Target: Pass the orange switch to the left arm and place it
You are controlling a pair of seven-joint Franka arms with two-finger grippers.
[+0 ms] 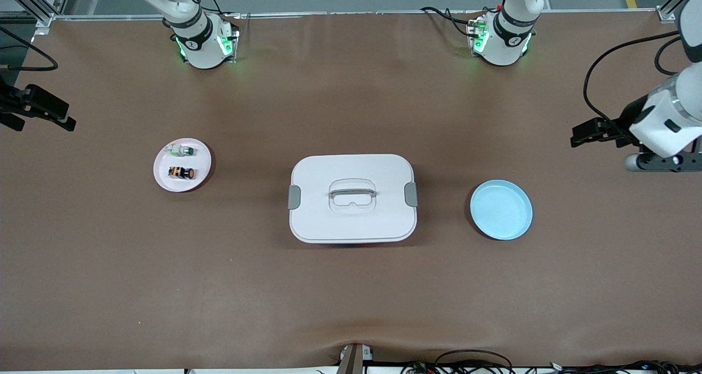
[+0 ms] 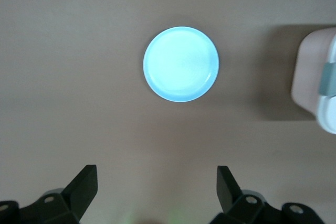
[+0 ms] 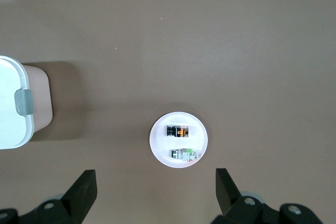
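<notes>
Orange switch [image 1: 181, 173] lies on its side on the pink plate [image 1: 162, 177], toward my right arm's end of the table, with the green-capped switch [image 1: 182, 151] beside it on the same plate and farther from the front camera; the two are apart, not touching. In my right wrist view the orange switch [image 3: 179, 131] is a small dark block with orange marks, too small for me to make out its cap or which way it faces, and the green-capped switch [image 3: 185, 155] sits just beside it on the pink plate [image 3: 160, 148].

My right gripper [image 3: 156, 192] hangs high over the table near that plate, its jaws spread wide and holding nothing; only the two dark fingertips show, cut off by the picture's edge. In the front view my right gripper [image 1: 34, 108] is partly cut off at the table's end.

White box [image 1: 352, 198] stands mid-table, lid on, grey clips at both ends, between the pink plate and the blue plate [image 1: 521, 223]. Each wrist view catches only one end of the box [image 3: 13, 109] and one clip.

My left gripper [image 2: 156, 190] hangs over the left arm's end of the table near the blue plate [image 2: 181, 64], jaws wide and empty, again with only the tips in view. From the front, my left gripper [image 1: 589, 132] shows dark against the table, its fingers hard to tell apart.
</notes>
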